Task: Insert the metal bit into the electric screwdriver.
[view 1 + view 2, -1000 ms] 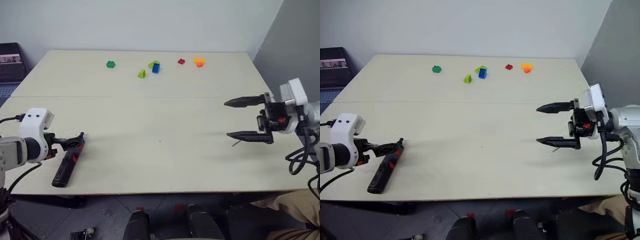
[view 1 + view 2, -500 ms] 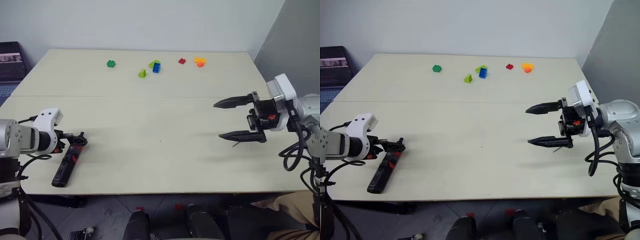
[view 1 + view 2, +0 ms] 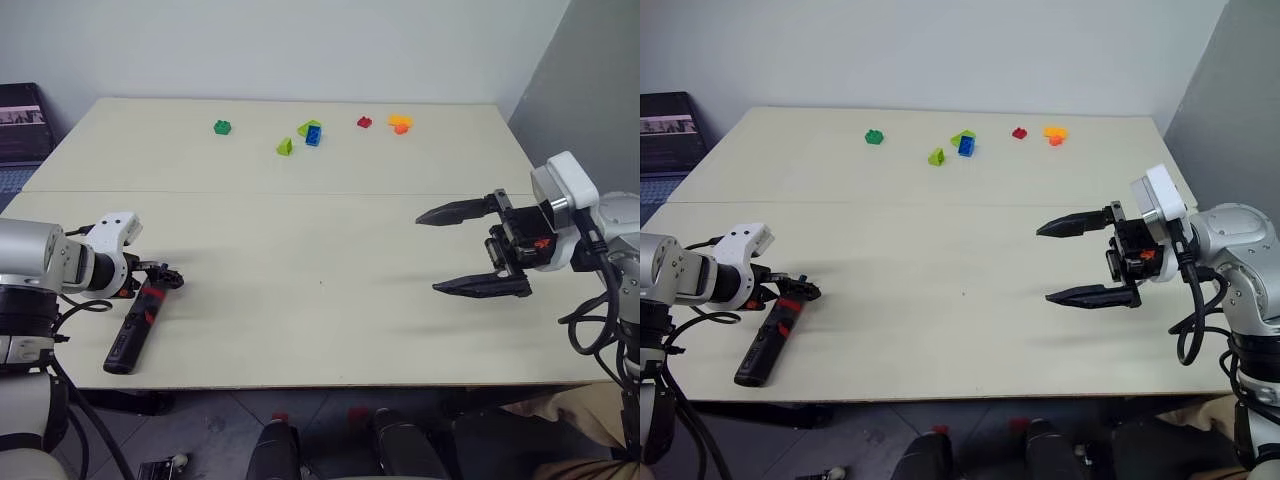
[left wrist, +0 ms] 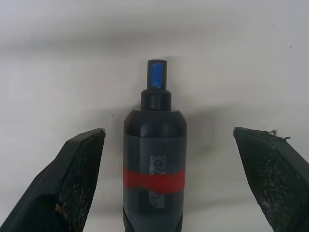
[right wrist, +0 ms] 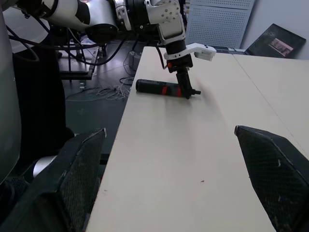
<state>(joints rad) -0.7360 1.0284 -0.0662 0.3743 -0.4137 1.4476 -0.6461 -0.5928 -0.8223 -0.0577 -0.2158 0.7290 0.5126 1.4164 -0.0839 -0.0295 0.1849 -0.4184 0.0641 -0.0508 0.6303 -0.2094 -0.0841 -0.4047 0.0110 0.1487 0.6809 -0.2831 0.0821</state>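
The electric screwdriver (image 3: 137,325) lies flat near the counter's (image 3: 320,240) left front edge, rigid and probably smooth-bodied, so the left gripper (image 4: 169,179), fingers spread wide astride it, should clamp its red-banded front end.

The slim black pen-shaped electric screwdriver with red panels (image 3: 137,322) is lying near the left front edge of the pale beige table (image 3: 320,250). The left gripper (image 4: 169,145) is straddling its nose, fingers spread. Right of the screwdriver, bare tabletop is stretching toward the wide-open right gripper (image 3: 470,250). Small coloured plastic bricks (image 3: 310,132) are sitting well behind it.
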